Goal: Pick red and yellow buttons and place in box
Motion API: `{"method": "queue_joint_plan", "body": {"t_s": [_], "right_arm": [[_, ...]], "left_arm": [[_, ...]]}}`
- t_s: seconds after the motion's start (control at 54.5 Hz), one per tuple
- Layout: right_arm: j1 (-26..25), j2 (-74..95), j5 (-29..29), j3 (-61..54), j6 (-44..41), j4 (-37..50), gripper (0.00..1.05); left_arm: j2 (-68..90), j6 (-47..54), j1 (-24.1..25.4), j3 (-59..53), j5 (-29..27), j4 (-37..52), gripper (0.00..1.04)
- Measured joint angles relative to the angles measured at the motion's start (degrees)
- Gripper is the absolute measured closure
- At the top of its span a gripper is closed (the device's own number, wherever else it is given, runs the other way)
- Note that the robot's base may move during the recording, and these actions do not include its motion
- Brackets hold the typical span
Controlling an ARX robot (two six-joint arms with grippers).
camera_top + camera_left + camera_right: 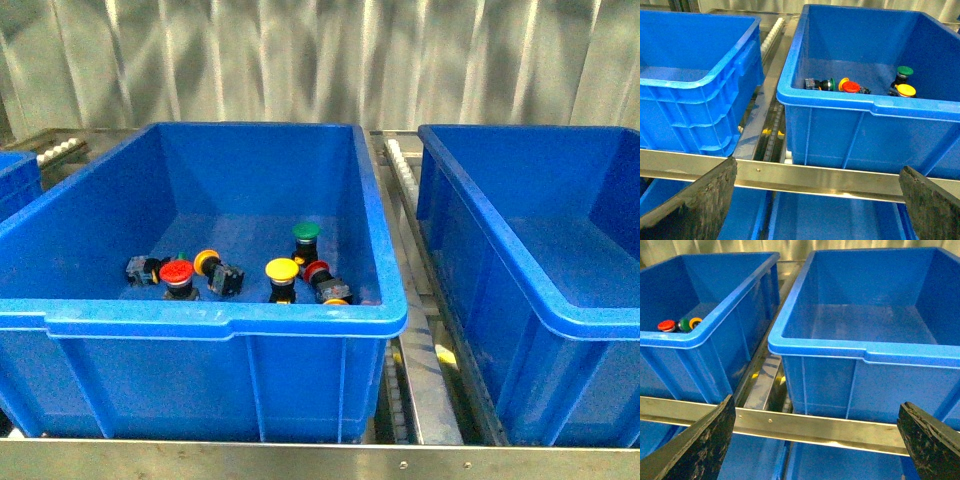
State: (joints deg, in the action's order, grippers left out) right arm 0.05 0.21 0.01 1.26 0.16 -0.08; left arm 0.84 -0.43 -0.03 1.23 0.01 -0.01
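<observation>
Several buttons lie in the middle blue bin [200, 320]. Among them are a red-capped one [177, 271], an upright yellow one [282, 269], a yellow one on its side [207, 262] and another red one [318, 270]. The left wrist view shows the red [851, 86] and yellow [906, 90] caps; the right wrist view shows a red cap [666, 325]. An empty blue box [560, 310] stands to the right. My left gripper [817, 165] and right gripper [817, 401] are both open and empty, held low in front of the bins. Neither shows in the front view.
A green-capped button [306, 232] stands among the others. Another empty blue bin [690, 90] is on the left. A steel rail [320, 460] runs across the front, with roller tracks [400, 165] between the bins. More blue bins [840, 460] sit on a lower level.
</observation>
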Motion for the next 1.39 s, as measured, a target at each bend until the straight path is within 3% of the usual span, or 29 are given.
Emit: {"method": "queue_joint_plan", "body": {"t_s": [1.394], "right_arm": [[0.0,0.02,0.0,0.0,0.0,0.0,0.07]], "left_arm": [[0.31,-0.48,-0.31,0.04,-1.11,-0.31,0.08]]}}
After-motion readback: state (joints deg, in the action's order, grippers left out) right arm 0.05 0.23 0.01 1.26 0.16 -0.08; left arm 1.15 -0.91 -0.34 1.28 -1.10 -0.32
